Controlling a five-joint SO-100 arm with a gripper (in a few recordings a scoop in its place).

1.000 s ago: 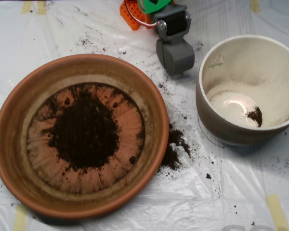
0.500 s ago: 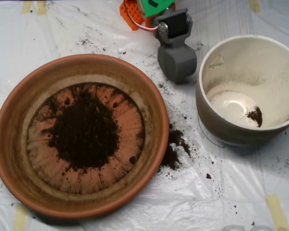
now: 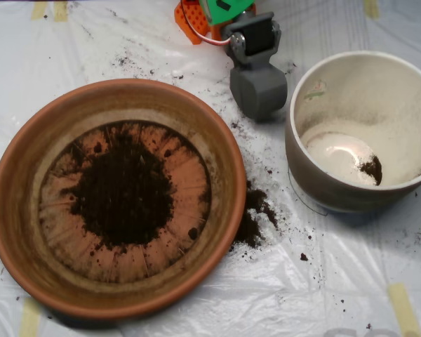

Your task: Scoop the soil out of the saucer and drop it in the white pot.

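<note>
While soil (image 3: 123, 193) fills the saucer (image 3: 28, 168), the gripper (image 3: 258, 91), its halves pressed together, hangs between saucer and pot (image 3: 316, 179); some soil lies spilled on the surface (image 3: 196, 316).

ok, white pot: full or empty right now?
Nearly empty. The white pot holds one small clump of soil on its pale base; most soil sits in the saucer.

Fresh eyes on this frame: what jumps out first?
The big saucer at left, with a dark mound of soil heaped in its middle. Next, the white pot at right, nearly bare inside apart from one small clump near the bottom. Between them, a spilled pile of dirt lies on the plastic sheet, and the grey gripper sits up top.
</note>
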